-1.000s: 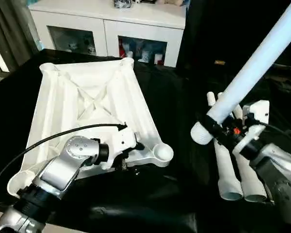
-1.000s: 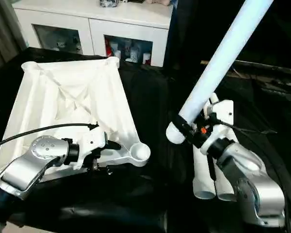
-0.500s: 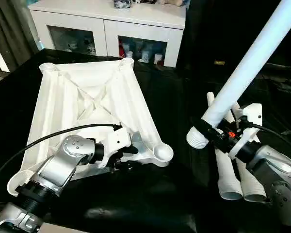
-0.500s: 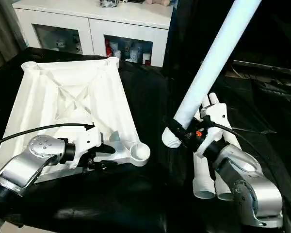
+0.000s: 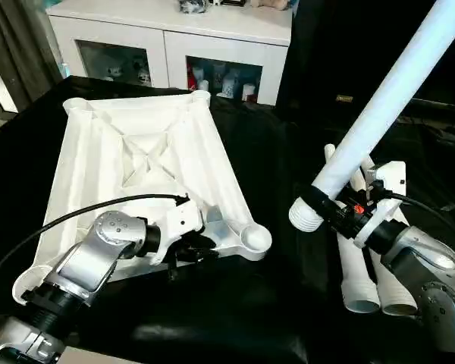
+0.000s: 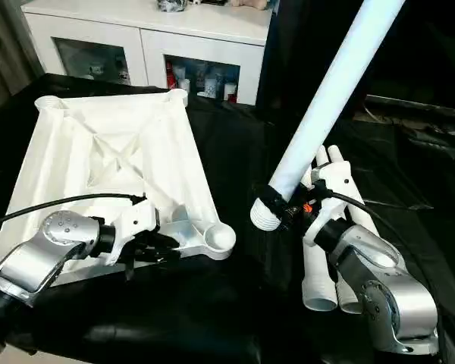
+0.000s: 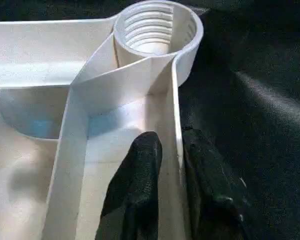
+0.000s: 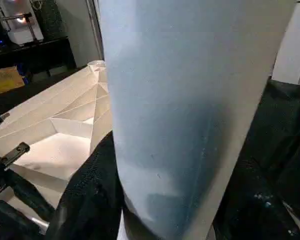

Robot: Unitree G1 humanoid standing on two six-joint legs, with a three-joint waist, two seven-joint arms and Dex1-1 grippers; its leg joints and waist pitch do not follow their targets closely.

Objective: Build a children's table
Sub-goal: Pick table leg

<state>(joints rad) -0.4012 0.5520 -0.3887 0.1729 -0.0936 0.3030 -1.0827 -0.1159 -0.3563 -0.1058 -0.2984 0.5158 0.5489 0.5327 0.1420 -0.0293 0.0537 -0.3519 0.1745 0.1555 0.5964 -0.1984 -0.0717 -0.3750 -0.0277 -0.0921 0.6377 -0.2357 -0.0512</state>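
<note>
L gripper (image 7: pixel 167 165) now pinched on tabletop (image 5: pixel 136 152) rim, was wide; R gripper (image 6: pixel 288 208) still clamps leg (image 6: pixel 326 98).

White cabinet (image 5: pixel 212 30) with glass doors beyond the black cloth (image 5: pixel 212 318).

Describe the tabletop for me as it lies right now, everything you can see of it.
The tabletop is a white plastic rectangle lying underside up on the black cloth. Raised ribs cross in an X at its middle, and round sockets sit at the corners; the near right socket is ridged inside and empty. The left gripper straddles the thin rim wall just left of that socket, one finger on each side. No leg is fitted yet.
</note>
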